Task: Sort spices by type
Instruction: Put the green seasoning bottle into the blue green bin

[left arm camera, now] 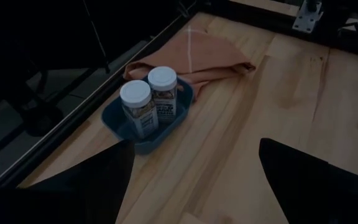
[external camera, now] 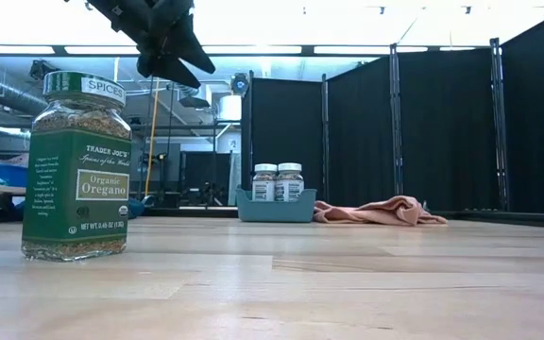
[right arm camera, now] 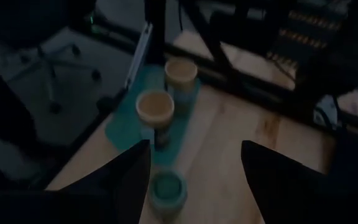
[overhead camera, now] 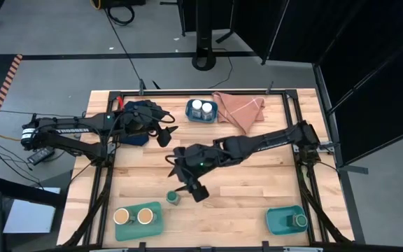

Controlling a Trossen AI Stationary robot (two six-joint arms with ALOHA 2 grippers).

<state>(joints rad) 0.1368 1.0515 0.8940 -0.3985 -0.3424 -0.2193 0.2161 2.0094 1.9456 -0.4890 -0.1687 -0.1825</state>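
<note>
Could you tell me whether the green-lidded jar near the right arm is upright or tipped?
Upright. The oregano jar stands on its base on the table, lid on top, label reading level.

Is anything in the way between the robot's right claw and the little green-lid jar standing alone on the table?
Nothing visible. The right gripper hangs with open jaws well above and beside the green-lid jar, with only bare table around it.

Green-lidded oregano jar (external camera: 76, 166), tan-lidded jars (overhead camera: 134, 216) on teal tray (overhead camera: 154, 225), white-lidded jars (left arm camera: 149, 99) in blue tray (left arm camera: 118, 125), pink cloth (overhead camera: 240, 110)
</note>
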